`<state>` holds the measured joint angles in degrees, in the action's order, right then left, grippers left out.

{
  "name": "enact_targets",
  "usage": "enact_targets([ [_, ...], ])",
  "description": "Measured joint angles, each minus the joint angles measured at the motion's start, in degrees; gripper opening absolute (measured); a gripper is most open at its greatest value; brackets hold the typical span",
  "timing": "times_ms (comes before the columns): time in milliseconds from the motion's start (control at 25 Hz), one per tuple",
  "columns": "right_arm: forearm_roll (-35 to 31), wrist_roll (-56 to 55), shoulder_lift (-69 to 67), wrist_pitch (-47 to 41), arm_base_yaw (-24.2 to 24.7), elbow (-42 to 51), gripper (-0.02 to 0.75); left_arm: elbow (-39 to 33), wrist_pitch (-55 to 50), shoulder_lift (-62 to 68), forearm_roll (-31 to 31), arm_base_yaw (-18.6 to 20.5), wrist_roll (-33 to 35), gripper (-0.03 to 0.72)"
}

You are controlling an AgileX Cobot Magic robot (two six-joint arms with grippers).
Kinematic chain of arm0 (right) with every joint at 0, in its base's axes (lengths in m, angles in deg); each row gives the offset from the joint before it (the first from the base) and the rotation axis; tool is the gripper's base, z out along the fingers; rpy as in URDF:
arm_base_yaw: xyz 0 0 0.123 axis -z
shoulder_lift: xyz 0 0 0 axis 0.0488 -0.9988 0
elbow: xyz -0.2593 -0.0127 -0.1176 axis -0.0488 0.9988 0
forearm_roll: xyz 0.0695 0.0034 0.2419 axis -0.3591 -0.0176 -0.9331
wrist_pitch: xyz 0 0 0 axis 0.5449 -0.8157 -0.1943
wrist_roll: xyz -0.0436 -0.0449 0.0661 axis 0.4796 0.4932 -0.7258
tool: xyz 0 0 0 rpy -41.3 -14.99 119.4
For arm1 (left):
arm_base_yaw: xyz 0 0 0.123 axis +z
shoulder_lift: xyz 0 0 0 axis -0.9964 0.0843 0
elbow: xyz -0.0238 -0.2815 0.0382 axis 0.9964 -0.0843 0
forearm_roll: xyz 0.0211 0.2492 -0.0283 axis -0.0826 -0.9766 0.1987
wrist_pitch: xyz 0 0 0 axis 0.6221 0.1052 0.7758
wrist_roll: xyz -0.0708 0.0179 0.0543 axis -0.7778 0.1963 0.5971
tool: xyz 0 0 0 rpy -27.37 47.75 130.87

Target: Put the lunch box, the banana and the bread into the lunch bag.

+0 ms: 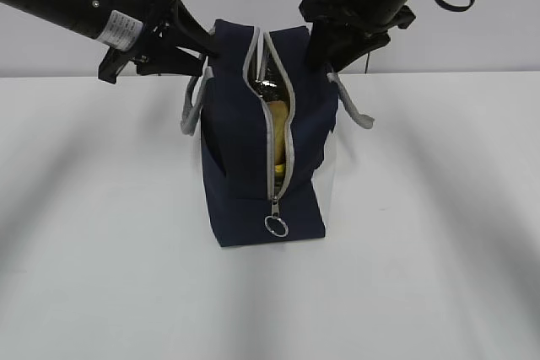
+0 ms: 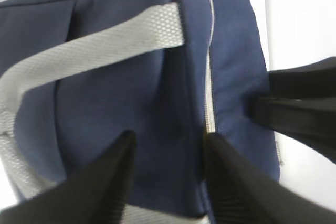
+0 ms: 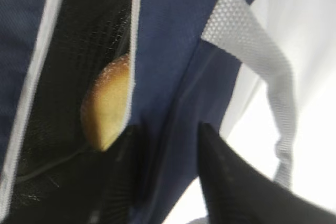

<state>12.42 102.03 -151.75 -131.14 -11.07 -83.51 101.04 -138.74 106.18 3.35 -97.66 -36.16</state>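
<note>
Exterior view, left to right: left claw [image 1: 205,55] at upper left, its fingers opening at the lunch bag's left top edge. Bag upright at centre on the white bench [image 1: 101,250], zipper slit running top to front, yellow contents showing. Right claw [image 1: 325,61] at upper right, fingers straddling the right rim; bread [image 3: 107,103] lies just inside. Both claws equally near.
</note>
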Motion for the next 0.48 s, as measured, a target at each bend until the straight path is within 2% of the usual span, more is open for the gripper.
enact_targets([
  [80, 2.14, 0.00, 1.44, 0.00, 0.00, 0.00, 0.417, 0.00, -0.06, 0.00, -0.14, 0.05, 0.00, 0.373],
  [160, 3.88, 0.00, 3.06, -0.09, 0.00, 0.00, 0.496, 0.00, -0.31, 0.00, -0.59, 0.25, 0.00, 0.437],
  [280, 5.11, 0.00, 5.49, -0.22, 0.00, 0.00, 0.534, 0.24, -2.08, 0.00, -1.32, 1.24, 0.00, 0.474],
  [480, 7.13, 0.00, 9.44, -0.35, 0.00, 1.09, 0.544, 4.36, -7.76, -1.13, -6.87, 3.14, -0.55, 0.484],
])
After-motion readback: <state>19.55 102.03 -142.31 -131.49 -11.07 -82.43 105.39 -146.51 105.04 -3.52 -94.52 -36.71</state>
